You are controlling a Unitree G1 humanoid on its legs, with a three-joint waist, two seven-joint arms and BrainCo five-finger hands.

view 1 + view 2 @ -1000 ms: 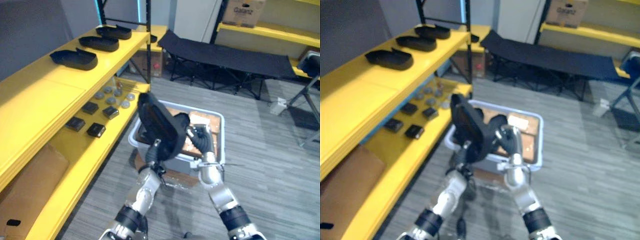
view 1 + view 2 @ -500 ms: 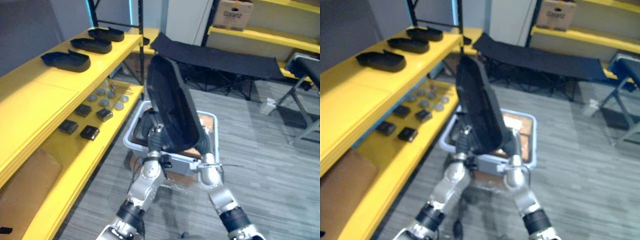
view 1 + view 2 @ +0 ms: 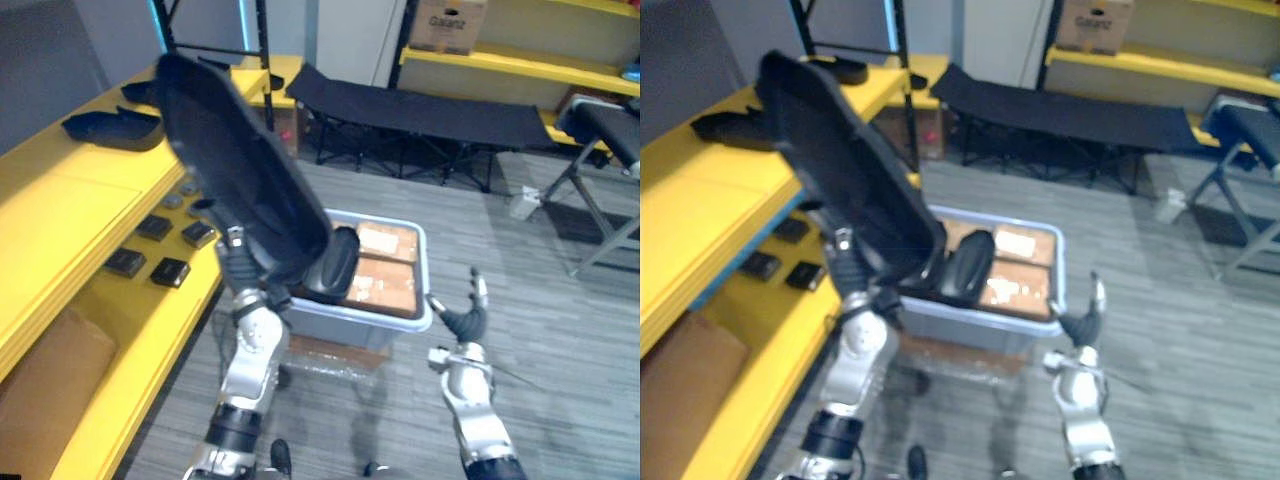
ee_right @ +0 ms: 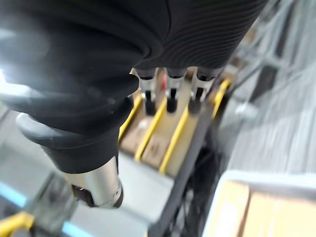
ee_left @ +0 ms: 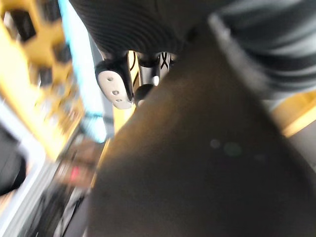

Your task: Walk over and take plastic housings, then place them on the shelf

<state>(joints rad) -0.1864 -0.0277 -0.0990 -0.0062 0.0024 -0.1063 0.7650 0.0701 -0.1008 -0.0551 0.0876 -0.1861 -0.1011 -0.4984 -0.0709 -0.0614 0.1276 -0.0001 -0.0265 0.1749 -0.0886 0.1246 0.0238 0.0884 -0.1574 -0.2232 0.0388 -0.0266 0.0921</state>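
A large black plastic housing is raised high above the left edge of the grey bin, tilted towards the yellow shelf. My left hand is shut on its lower end; in the left wrist view its dark surface lies right against the hand. Another black housing leans inside the bin. To the right of the bin hovers my right hand, open and empty, with its fingers straight in the right wrist view.
More black housings lie on the shelf top. Small dark parts sit on the lower shelf level, with cardboard underneath. A black folding cot and a chair frame stand behind the bin.
My left arm has swung the housing up and left towards the shelf. The right hand has let go of it, dropped to the right of the bin and opened.
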